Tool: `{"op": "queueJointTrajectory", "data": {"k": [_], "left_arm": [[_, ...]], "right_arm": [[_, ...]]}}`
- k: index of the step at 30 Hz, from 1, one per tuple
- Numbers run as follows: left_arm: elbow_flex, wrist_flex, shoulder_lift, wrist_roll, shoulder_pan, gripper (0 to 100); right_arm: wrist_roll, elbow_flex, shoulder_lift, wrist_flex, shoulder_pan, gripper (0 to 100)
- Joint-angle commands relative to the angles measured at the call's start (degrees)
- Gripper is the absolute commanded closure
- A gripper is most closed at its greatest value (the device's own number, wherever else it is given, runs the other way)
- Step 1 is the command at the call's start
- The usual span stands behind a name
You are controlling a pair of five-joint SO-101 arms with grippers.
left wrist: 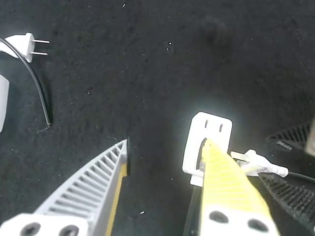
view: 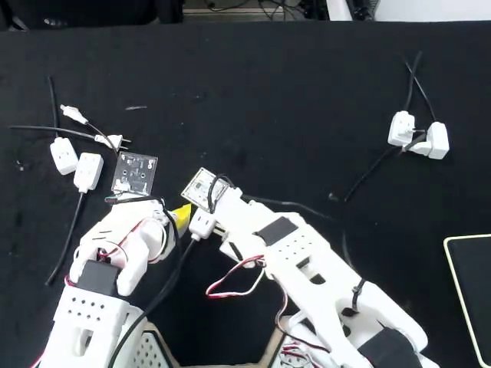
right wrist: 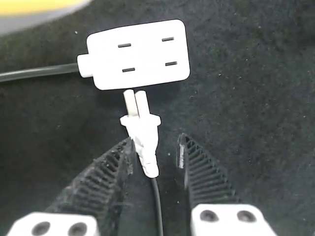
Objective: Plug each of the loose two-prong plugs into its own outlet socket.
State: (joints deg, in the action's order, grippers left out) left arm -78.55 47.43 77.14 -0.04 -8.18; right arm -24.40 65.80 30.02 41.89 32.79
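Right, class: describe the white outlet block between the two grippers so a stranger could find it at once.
On the black table, look where the two white robot arms converge. The white rectangular outlet block lies at the tip of the yellow finger of the left gripper. Unlike the white outlets far left and far right, it has a white two-prong plug with its prongs at its side.

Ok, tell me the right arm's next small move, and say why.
Probably close the right gripper on the plug: it lies loose between the open jaws, its prongs butting the side of the socket block, while the slots face up. It needs gripping before lifting and re-aiming.
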Motion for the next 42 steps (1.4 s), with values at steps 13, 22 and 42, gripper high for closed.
{"op": "queueJointTrajectory", "data": {"k": [13, 22, 42], "left_arm": [[1.1, -0.44, 1.14, 0.0, 0.31, 76], [1.1, -0.44, 1.14, 0.0, 0.31, 76], [9.71, 3.69, 1.23, 4.84, -0.04, 75]], "right_arm": [[-0.09, -8.13, -10.68, 0.88, 1.49, 88.8], [0.0, -6.99, -9.98, 3.16, 1.49, 98.8], [9.58, -6.9, 12.09, 3.6, 9.67, 98.8]]}}
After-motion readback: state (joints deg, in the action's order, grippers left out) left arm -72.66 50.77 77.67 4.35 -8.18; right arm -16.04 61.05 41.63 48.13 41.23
